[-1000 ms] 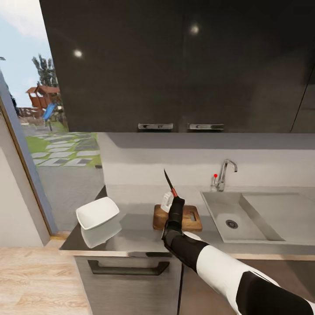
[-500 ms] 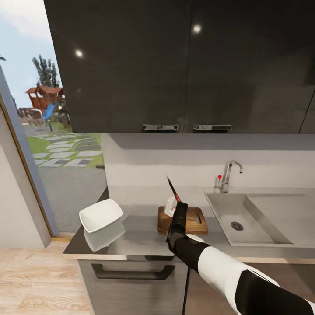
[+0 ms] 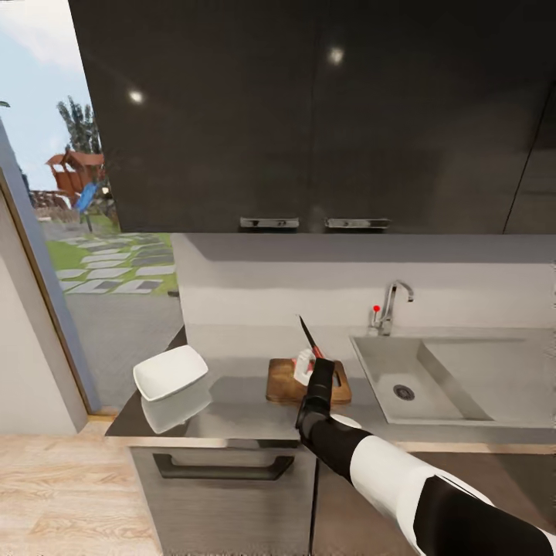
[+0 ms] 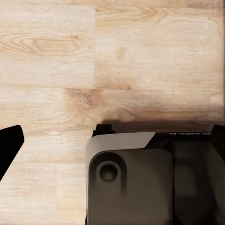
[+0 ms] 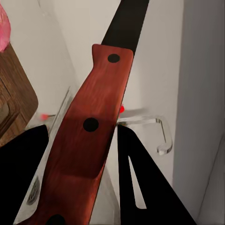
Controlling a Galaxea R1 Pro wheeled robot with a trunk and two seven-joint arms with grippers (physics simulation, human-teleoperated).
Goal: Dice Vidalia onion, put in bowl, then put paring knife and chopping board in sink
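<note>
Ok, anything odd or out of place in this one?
Nothing spilled or broken. The right gripper holds the knife blade-up over the chopping board, with onion pieces behind it; the bowl sits near the counter's corner.

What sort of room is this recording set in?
A home kitchen, most likely: a steel countertop with a sink and chrome tap, dark wall cabinets above, and a chopping board laid out.

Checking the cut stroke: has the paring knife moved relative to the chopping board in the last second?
Yes. Judged against the chopping board, the paring knife in the right hand has dropped lower and shifted slightly toward the sink.
</note>
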